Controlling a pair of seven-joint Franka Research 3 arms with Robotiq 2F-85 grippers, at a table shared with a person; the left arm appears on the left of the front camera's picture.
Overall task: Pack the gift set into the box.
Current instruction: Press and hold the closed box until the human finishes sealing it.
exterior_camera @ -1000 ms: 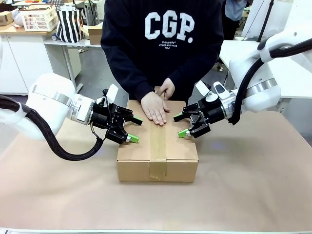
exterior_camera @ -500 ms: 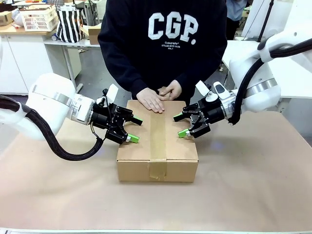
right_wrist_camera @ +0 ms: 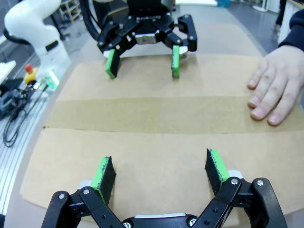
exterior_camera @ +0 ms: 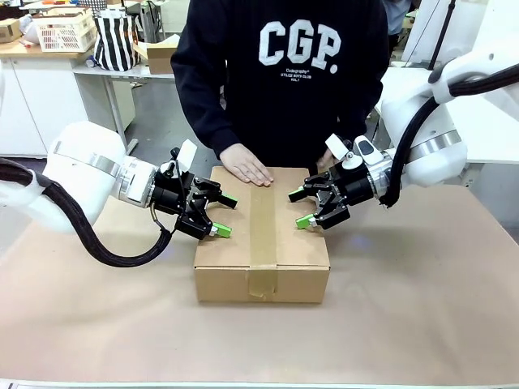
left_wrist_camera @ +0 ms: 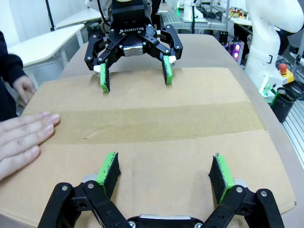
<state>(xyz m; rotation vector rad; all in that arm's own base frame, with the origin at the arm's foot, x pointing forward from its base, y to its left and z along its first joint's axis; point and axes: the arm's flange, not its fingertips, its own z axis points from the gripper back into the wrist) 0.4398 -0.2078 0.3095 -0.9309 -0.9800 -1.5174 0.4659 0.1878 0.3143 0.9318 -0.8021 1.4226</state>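
With the box (exterior_camera: 261, 235) shut and taped mid-table, a hand (exterior_camera: 246, 171) on its far edge, I hold both left gripper (exterior_camera: 219, 216) and right gripper (exterior_camera: 299, 209) fingers open, apart over its lid, until that hand lifts.

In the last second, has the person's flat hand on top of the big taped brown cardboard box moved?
Yes. The hand has slid back toward the person, from the tape strip near the middle to the box's far edge.

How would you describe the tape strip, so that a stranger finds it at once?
On the table stands the box, between the two grippers. The tape strip runs down the middle of its closed top, smoother and slightly darker than the cardboard.
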